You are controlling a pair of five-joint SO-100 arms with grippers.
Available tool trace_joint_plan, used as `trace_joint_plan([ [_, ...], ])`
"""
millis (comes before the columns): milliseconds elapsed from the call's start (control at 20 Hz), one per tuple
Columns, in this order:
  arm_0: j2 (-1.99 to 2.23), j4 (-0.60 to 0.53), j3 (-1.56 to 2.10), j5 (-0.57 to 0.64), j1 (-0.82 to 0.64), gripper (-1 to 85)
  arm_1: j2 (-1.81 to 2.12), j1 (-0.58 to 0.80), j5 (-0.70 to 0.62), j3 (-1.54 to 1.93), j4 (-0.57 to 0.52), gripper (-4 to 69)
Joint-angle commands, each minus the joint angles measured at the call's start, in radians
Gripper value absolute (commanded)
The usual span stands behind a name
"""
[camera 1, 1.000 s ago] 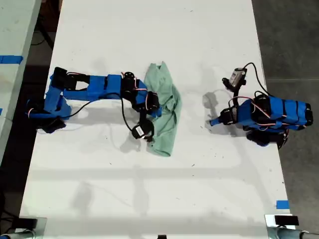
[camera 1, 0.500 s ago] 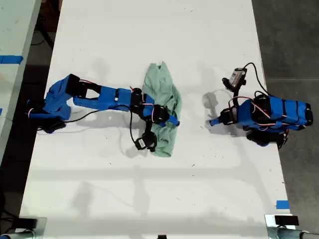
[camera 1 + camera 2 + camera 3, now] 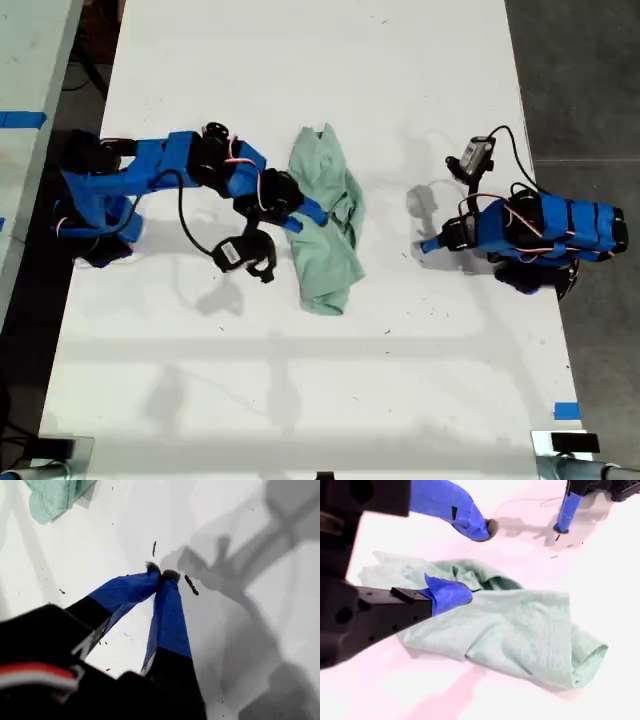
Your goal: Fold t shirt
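Second tool (image 3: 465, 560) hangs spread, empty, over the t shirt (image 3: 328, 225), bunched mid-tabletop (image 3: 300, 400). First tool (image 3: 161, 573) rests clenched. Soft, limp, light cloth: pinch a hem corner.

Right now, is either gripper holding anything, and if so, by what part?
Nothing is held. My second gripper is open over the t shirt, with no cloth between its jaws. My first gripper is shut on nothing, tips down on the bare table.

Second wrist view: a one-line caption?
My second tool, open, hovers over the crumpled mint t shirt on the white table.
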Motion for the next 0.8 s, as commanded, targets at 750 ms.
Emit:
trace_joint_plan([
  [750, 1.789, -0.385, 2.063, -0.186, 0.005, -0.1, 0.014, 0.014, -0.009, 0.06, -0.011, 1.2],
])
